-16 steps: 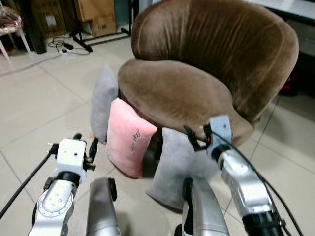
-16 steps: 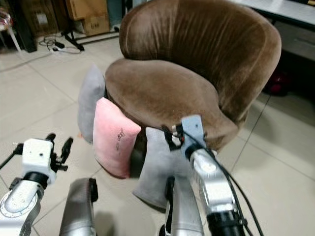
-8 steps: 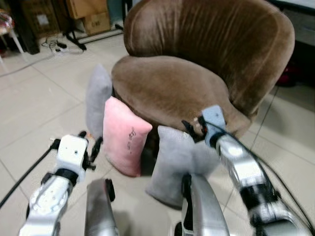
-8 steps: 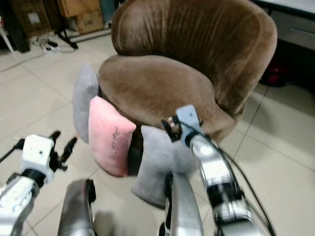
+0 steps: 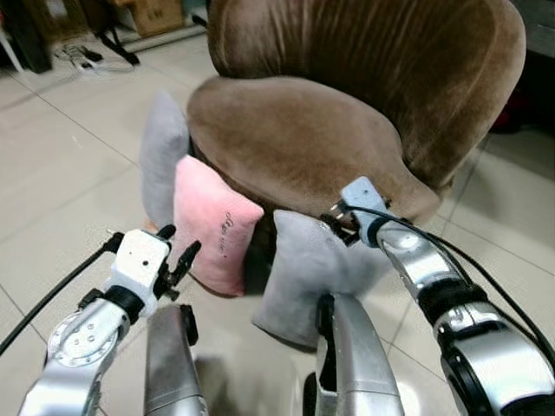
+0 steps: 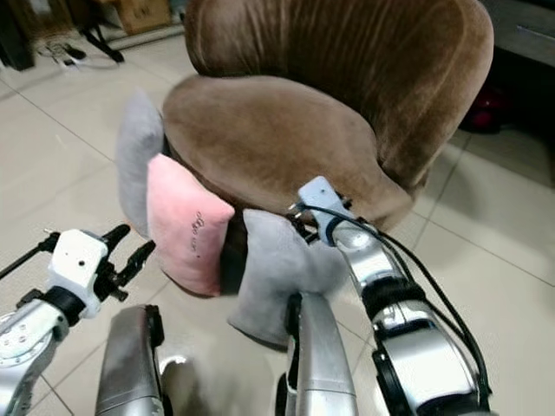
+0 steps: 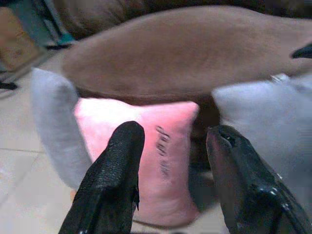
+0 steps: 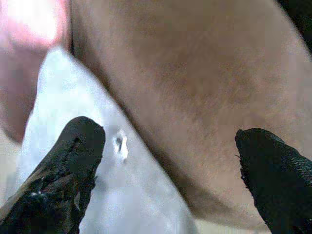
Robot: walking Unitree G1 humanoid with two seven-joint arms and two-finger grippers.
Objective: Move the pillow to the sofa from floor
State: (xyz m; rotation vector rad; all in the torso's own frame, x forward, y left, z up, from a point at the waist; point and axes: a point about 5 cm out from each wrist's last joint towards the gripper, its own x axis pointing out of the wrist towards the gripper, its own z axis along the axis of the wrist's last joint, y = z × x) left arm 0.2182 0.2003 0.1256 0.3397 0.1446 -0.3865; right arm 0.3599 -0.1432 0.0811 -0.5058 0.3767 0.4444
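Three pillows are leaning against the brown sofa [image 5: 303,147] on the floor [image 5: 61,165], and the right gripper [image 5: 336,224], jaws spread wide, is hovering at the nearest grey pillow [image 5: 303,277], seemingly untouched, which looks soft and light, best pinched at its top corner, while the left gripper [image 5: 178,251], jaws open, is facing the pink pillow [image 5: 212,225].

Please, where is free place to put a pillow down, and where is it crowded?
Free: the brown sofa seat cushion, bare up to the backrest. Crowded: the sofa's front edge, where gray pillow, pink pillow and second gray pillow lean side by side, right tool at the last one.
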